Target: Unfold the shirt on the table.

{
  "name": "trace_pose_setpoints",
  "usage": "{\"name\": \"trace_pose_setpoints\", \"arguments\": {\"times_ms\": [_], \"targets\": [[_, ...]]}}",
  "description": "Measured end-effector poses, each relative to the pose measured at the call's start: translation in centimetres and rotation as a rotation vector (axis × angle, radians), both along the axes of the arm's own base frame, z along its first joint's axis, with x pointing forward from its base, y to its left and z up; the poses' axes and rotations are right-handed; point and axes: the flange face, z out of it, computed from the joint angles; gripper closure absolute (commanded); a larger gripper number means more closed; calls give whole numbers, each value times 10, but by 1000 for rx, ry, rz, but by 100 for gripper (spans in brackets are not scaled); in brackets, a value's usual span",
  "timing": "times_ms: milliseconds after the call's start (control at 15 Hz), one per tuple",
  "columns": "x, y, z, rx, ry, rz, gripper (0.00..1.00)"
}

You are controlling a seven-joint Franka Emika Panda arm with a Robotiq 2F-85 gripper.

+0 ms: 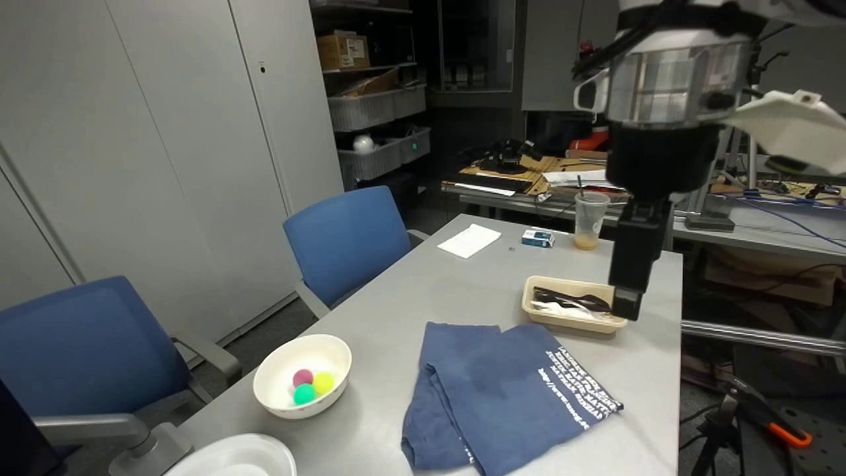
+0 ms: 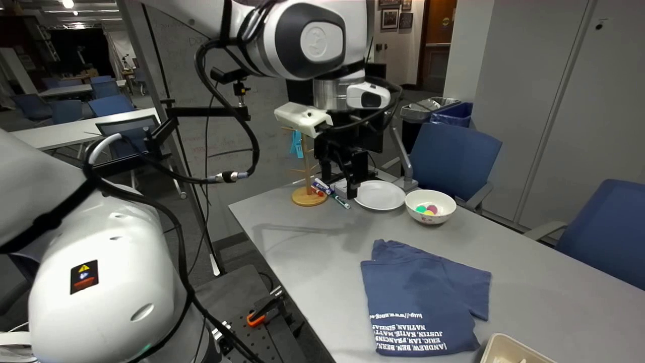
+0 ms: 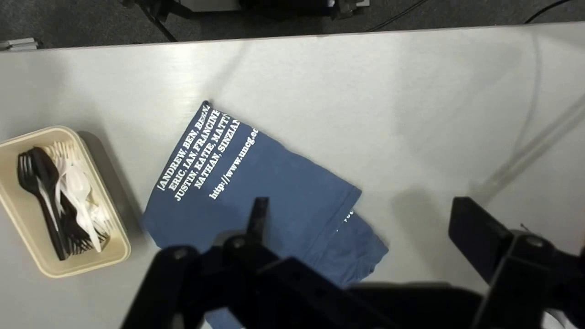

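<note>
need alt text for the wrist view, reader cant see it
A folded navy shirt with white lettering lies on a light grey table, seen from above. The open, empty gripper shows at the bottom, hiding part of the shirt. At left, cut off by the frame, a beige tray holds black and white cutlery.

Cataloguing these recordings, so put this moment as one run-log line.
End effector: open, empty, above table; shirt: folded, on table; unfolding: not done
</note>
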Motion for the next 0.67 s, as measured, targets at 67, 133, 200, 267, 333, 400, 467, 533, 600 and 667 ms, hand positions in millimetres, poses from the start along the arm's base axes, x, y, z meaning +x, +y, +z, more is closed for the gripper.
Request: {"name": "trace_pose_setpoints", "arguments": {"times_ms": [67,133,200,267,333,400,467,533,600,667], "targets": [[7,2,-12,-12,13,12,0],[14,4,-25,-23,25,27,0],[21,7,-37,-33,38,44,0],[28,10,-49,-42,55,66,0],[35,14,-60,-48,74,91,0],[41,19,-70,-50,96,116,0],[46,25,-78,-49,115,142,0],[50,30,-85,-48,129,160,0],[54,33,-88,-47,137,169,0],[56,35,-90,-47,139,174,0]]}}
